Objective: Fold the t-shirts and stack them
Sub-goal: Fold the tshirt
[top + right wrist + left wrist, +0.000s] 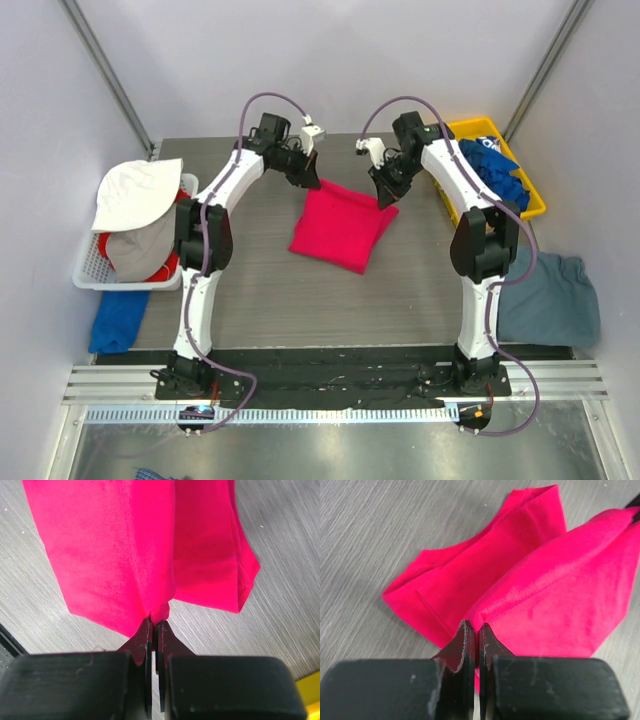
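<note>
So the bright pink-red cotton t-shirt point(338, 228) sits mid-way across the grey wood-grain tabletop point(250, 290), folded into a chunky rectangle, and both arms are on its far edge. The left gripper point(474, 630) has its black fingers pinched tight on a ridge of cloth at one far corner. The right gripper point(154, 625) is squeezed the same way on a little nub of fabric at the other corner. In the wrist views the held edge looks raised, with the rest draping down to the table.

My guess is they're mid-fold – bringing the far edge over toward the near one. What worries me is that both bites are tiny, the right one especially, so a quick pull could slip it free and one side flops open. If one arm gets ahead of the other, the layers skew and the bundle ends up crooked. Dragging instead of lifting could also undo the loose folds underneath.

The slate grey-blue shirt point(550, 295) lies off to the right and the royal blue ones point(495, 165) sit in the yellow plastic bin point(530, 205) – nothing is stacked yet
</note>
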You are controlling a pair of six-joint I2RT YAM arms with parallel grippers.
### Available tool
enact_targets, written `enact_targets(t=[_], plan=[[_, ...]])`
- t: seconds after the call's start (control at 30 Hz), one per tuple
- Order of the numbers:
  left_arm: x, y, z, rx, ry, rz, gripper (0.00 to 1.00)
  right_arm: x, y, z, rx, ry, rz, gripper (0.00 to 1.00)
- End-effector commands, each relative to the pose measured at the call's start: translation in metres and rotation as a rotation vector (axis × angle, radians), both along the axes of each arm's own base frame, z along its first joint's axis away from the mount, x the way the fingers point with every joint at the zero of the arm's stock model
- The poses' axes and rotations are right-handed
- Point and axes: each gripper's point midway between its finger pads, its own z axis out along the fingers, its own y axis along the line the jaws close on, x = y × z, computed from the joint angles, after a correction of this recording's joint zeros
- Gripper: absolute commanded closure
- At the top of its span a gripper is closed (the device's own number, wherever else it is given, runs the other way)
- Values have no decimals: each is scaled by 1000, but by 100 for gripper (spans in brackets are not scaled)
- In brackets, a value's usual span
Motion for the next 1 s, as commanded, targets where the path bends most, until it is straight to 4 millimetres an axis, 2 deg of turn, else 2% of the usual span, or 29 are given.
enact_targets(t=[0.0,0.13,0.17,0.4,0.63,0.87,0.97], plan=[[23,-7,4,-7,-61,30,100,10,-14,5,-23,-39,-15,99],[29,-14,-11,12,-57,34,100,11,-14,-11,-27,-9,-9,99],[32,-14,-18,23,-60,40,100,11,-16,-20,-38,9,-9,99],[45,-21,-43,60,-77,60,100,23,-14,-52,-55,31,-9,99],[57,-26,-59,92,-107,85,100,34,-22,-81,-114,35,-19,99],[60,-26,-66,116,-114,101,99,39,-31,-92,-159,17,-31,99],[60,-24,-69,136,-119,114,91,44,-37,-90,-181,-8,-50,99]])
